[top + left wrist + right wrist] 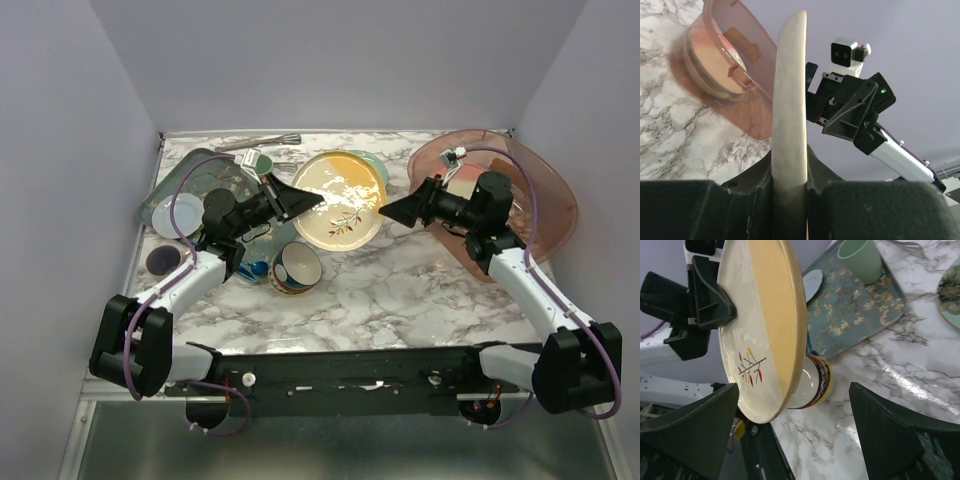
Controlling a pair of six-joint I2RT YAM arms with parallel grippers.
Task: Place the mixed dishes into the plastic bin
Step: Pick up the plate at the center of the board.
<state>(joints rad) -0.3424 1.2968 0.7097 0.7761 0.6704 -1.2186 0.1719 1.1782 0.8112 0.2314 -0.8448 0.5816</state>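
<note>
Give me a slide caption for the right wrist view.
Left gripper holds the yellow-and-cream plate by its rim, facing the open right gripper.

Bare marble tabletop [410, 290] open near-right of yellow-and-cream round plate with sprig [340, 200] — blue-yellow patterned bowl [295, 267] blocking near-left of it, wide-spread right gripper [390, 210] just right, translucent pinkish-brown plastic bin [560, 200] beyond.

No writing, label, brand or number can be read in any view. The one mark is a painted sprig [751, 367] on the yellow-and-cream plate [765, 305] clamped in the left claw [300, 200]; it has no letters.
</note>
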